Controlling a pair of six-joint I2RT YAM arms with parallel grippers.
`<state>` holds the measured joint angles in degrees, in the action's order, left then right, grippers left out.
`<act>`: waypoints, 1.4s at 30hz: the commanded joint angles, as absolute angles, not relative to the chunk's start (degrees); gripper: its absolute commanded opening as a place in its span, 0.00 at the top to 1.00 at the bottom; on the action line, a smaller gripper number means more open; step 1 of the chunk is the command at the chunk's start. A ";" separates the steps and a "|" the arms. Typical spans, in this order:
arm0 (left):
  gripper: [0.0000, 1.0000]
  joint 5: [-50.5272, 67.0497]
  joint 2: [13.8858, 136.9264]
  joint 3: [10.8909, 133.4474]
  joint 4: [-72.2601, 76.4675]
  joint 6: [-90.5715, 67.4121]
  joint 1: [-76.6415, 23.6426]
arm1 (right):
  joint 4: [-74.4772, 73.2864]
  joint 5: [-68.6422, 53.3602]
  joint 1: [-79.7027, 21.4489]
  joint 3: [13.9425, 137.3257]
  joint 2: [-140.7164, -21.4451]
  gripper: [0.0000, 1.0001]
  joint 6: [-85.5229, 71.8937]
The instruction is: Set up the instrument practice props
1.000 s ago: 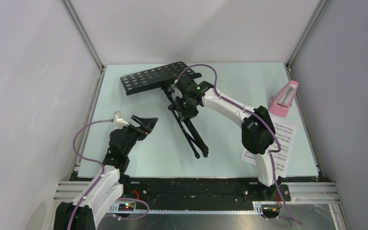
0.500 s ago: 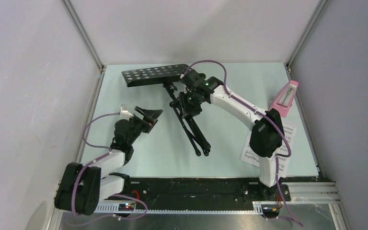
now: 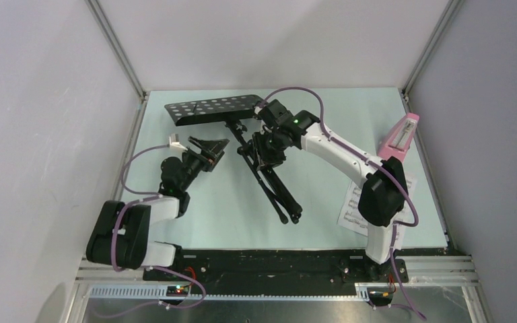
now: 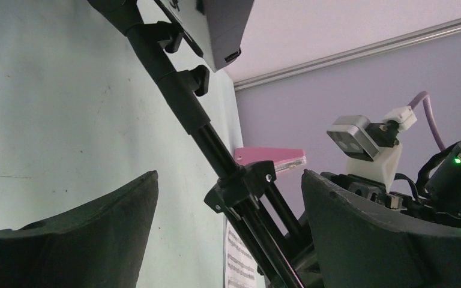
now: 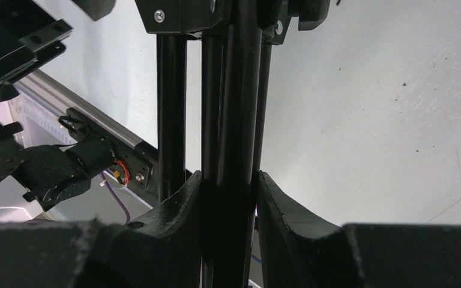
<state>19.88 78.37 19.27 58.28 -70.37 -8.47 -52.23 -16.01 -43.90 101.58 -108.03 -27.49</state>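
A black tripod music stand with a hole-punched metal desk [image 3: 212, 109] lies slantwise over the middle of the pale green worktop [image 3: 323, 114], its legs folded against the pole. The desk is at the far end, left of centre, and looks raised off the surface. The folded feet point toward the near edge, close to the middle (whether they touch the worktop cannot be told from above).

The right arm [image 3: 340, 153] stretches over from the near right. The right jaws are clamped on the bundle of pole and legs, just below the desk's joint. In the right wrist view the two dark fingers [image 5: 177, 207] press against the black tubes from either side, with no gap showing.

The left arm [image 3: 175, 176] is bent low at the near left. The left jaws stand wide apart and grip nothing. They sit just left of the pole, a little nearer than the desk. In the left wrist view the pole and its plastic collar [image 4: 240, 183] show in the gap between the two broad fingers [image 4: 78, 234], farther off and apart from both.

A small pink pyramid-shaped metronome [image 3: 398, 140] stands at the right edge of the worktop, well apart from the stand. White printed sheet-music pages [image 3: 351, 214] lie flat at the near right, partly hidden under the right arm's elbow.
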 commanded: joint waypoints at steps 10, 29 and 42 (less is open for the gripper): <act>0.09 21.32 91.25 23.21 77.59 -78.40 -8.33 | -34.62 -26.67 -45.54 99.74 -98.76 1.00 -31.23; 0.31 20.92 98.96 28.05 78.74 -79.28 -10.69 | -28.34 -29.85 -46.84 93.44 -97.07 1.00 -27.20; 0.39 23.16 102.67 29.81 82.92 -80.48 -11.67 | -25.99 -32.70 -47.19 86.60 -96.92 1.00 -23.01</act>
